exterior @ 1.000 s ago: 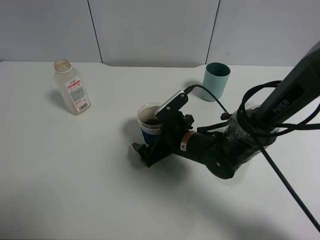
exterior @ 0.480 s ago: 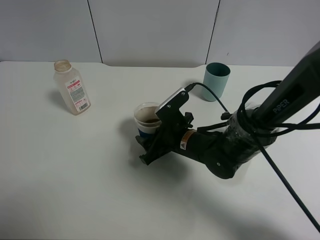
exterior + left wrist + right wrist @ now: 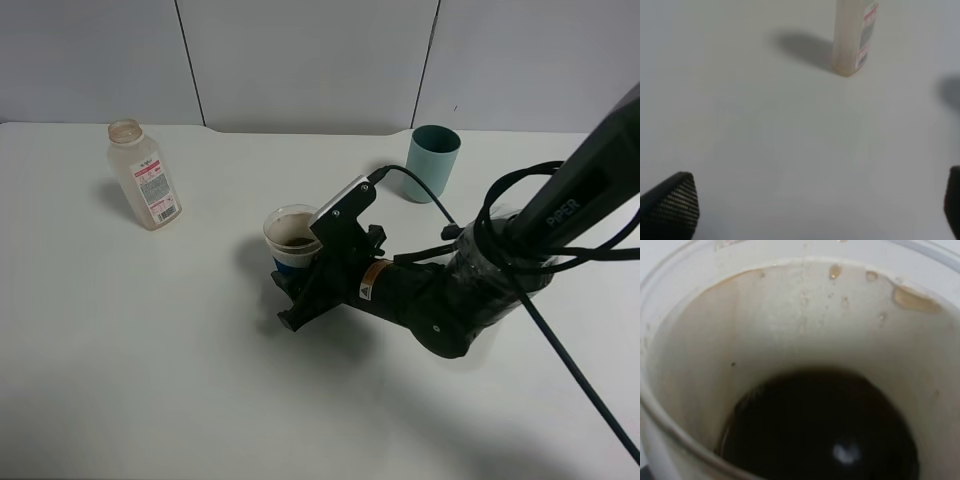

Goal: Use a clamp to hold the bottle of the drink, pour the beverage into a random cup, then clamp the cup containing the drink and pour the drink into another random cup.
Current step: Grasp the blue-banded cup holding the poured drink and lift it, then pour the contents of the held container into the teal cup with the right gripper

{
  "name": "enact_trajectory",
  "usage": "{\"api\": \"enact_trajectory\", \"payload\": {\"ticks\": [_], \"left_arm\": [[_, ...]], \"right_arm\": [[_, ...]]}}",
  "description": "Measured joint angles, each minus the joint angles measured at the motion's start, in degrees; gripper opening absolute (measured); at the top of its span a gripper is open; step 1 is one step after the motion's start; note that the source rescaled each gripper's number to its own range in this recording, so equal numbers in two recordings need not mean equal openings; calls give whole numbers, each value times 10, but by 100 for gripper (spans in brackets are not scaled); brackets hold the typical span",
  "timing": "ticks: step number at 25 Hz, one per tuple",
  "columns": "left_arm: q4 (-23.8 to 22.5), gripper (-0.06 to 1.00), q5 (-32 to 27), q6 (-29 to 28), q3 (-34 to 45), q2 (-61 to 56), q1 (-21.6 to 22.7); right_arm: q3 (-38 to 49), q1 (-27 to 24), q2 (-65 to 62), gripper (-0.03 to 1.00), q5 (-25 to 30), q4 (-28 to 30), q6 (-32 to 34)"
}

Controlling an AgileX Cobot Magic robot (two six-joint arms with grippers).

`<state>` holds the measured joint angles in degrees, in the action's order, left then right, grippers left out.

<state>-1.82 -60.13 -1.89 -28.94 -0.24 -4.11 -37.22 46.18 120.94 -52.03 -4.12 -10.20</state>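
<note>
A white-and-blue paper cup [image 3: 291, 243] holding dark drink [image 3: 820, 430] stands mid-table. My right gripper [image 3: 286, 298] is shut around its lower body. The right wrist view looks straight down into the cup [image 3: 790, 325], and the fingers are hidden there. A clear plastic bottle [image 3: 143, 176] with a red-and-white label stands uncapped at the back left and looks nearly empty. It also shows in the left wrist view [image 3: 854, 35]. A teal cup [image 3: 432, 163] stands upright at the back right. My left gripper [image 3: 812, 205] is open and empty above bare table, well short of the bottle.
The white table [image 3: 150, 350] meets a pale panelled wall [image 3: 300, 60] at the back. The right arm's black cables [image 3: 520, 225] loop over the table's right side. The left arm is out of the exterior high view.
My right gripper's fingers have closed in on the paper cup, and the cup has shifted slightly left with it. The bottle and the teal cup have not moved.
</note>
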Motion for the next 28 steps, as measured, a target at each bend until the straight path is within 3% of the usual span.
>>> {"api": "enact_trajectory", "payload": {"ticks": [17, 23, 28], "left_arm": [[0, 100, 0, 0, 0, 0, 0], [0, 100, 0, 0, 0, 0, 0], [0, 100, 0, 0, 0, 0, 0]], "right_arm": [[2, 0, -180, 3, 137, -25, -50], [3, -38, -246, 3, 177, -26, -24], [3, -106, -301, 3, 222, 15, 49]]}}
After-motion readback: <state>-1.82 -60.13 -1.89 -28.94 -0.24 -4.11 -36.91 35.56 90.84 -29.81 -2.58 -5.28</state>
